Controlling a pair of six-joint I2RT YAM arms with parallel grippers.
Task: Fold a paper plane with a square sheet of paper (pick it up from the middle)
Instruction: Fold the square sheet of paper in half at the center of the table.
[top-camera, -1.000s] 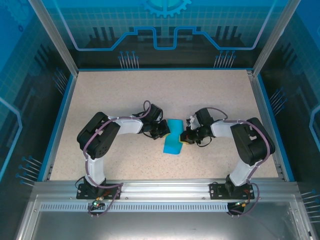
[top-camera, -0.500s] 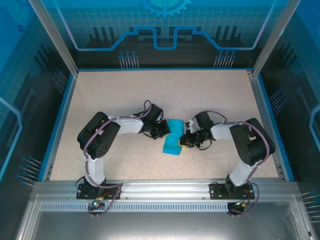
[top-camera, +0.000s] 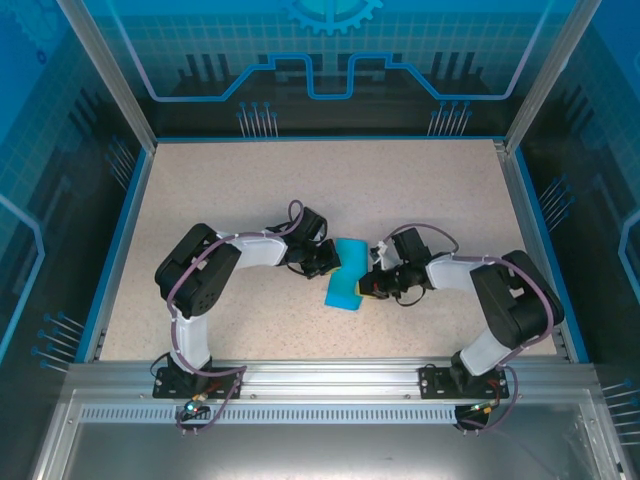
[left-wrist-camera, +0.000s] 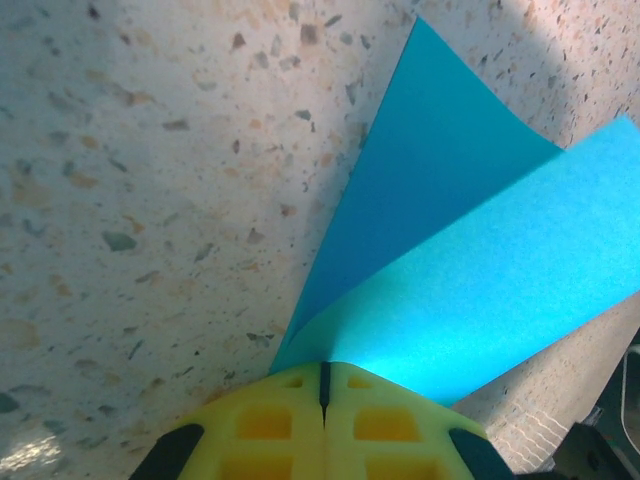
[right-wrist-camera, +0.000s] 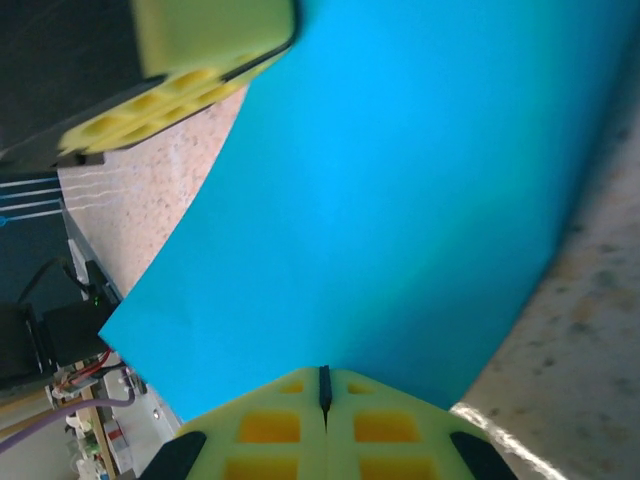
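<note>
Tabletop (top-camera: 250, 190): left hand (left-wrist-camera: 324, 385), right hand (right-wrist-camera: 324, 388) pinch paper (top-camera: 345, 282).

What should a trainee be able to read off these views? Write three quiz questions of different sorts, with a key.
1. True or false: the left gripper is shut on the blue paper.
2. Multiple choice: what is the right gripper doing? A) hanging open above the table. B) pinching an edge of the blue paper. C) gripping the left arm.
3. Fill in the blank: in the top view, the blue paper sits ____ the two grippers.

Key: 1 true. 2 B. 3 between.
</note>
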